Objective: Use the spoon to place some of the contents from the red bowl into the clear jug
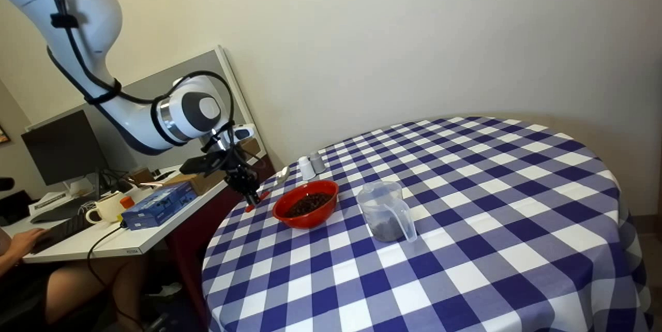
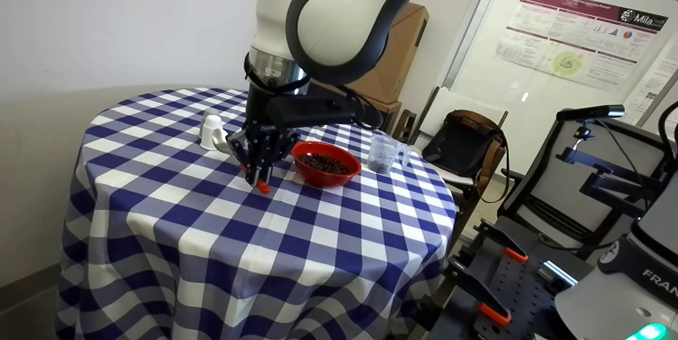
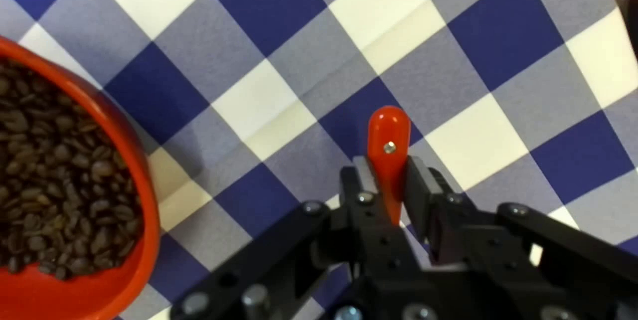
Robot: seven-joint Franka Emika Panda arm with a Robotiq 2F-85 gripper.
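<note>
The spoon has a red handle (image 3: 389, 133) and a silvery head (image 1: 283, 175); its head also shows in an exterior view (image 2: 220, 140). My gripper (image 3: 388, 175) is shut on the red handle, whose rounded end sticks out past the fingertips. The gripper (image 1: 252, 199) is beside the red bowl (image 1: 314, 221). How high the spoon is above the cloth is hard to judge. The bowl (image 2: 324, 178) holds the contents (image 3: 65, 185), dark brown bean-like bits. The clear jug (image 1: 376, 205) stands upright beyond the bowl, its handle visible, with something dark in its bottom (image 2: 378, 165).
A white cup-like piece (image 1: 306, 168) and a greyish one (image 1: 317, 162) stand near the spoon's head. A blue-and-white checked cloth (image 1: 465, 270) covers the round table. A desk with a blue box (image 1: 159, 205) and a mug (image 1: 107, 207) stands beside the arm; a person sits there.
</note>
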